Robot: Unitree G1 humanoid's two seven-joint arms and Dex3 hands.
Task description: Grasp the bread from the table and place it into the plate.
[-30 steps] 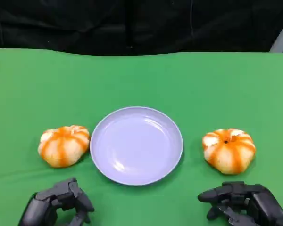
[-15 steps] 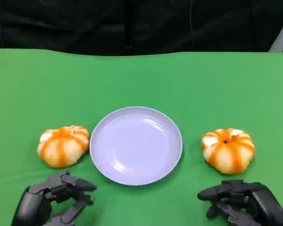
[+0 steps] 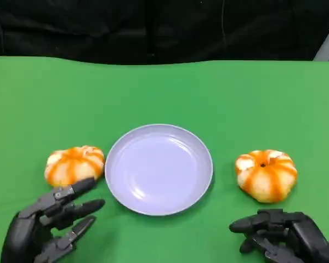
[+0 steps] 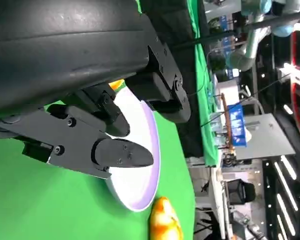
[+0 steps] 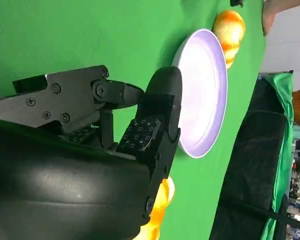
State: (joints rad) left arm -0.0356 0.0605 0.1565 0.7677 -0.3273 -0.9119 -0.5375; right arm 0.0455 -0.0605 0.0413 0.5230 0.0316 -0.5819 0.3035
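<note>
Since a second ago, the left robot hand [image 3: 46, 222] has risen from the lower edge and uncurled, its fingers [image 3: 77, 187] now spread and reaching toward the left bread [image 3: 74, 166], with one fingertip overlapping the loaf's near edge in the head view; it holds nothing. That orange-striped bread sits on the green tabletop [image 3: 164, 93] just beside the left rim of the lilac plate [image 3: 158, 168]. A second bread [image 3: 266, 175] lies on the plate's other side, apart from the rim. Near it, the right robot hand [image 3: 277, 238] has stayed low with fingers loosely curled around nothing.
</note>
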